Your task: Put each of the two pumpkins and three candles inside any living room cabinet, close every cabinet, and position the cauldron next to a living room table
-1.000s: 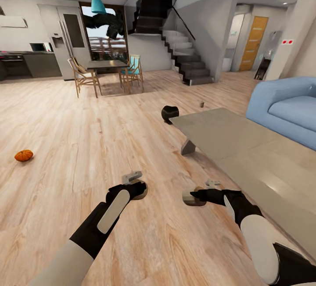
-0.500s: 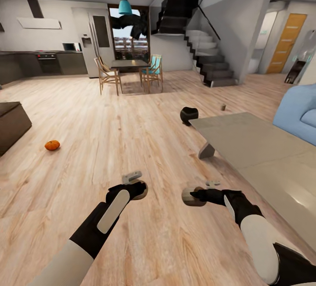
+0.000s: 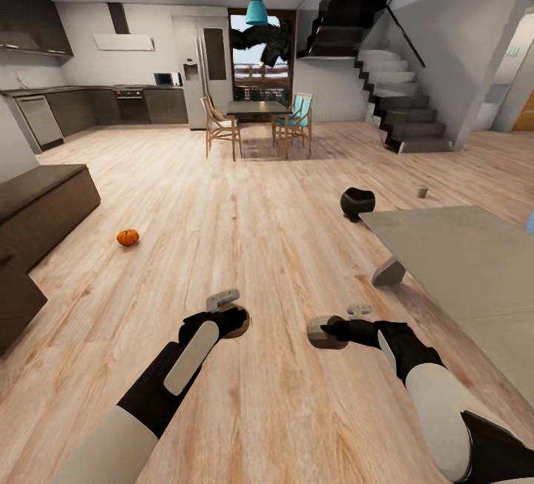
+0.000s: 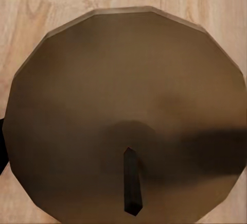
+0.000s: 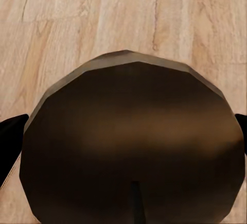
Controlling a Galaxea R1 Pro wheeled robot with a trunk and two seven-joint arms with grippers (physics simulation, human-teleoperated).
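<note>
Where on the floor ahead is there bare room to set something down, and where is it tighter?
Bare boards run from the pumpkin to the cauldron, and back to the dining table. The low table top is bare too. It is tighter at the cabinet on the left and around the dining chairs.

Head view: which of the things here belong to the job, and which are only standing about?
Job:
small orange ribbed pumpkin on the floor
round black cauldron beside the low grey table
short pale candle on the floor
long dark-brown low cabinet

Standing about:
wooden dining table with chairs
dark staircase
</note>
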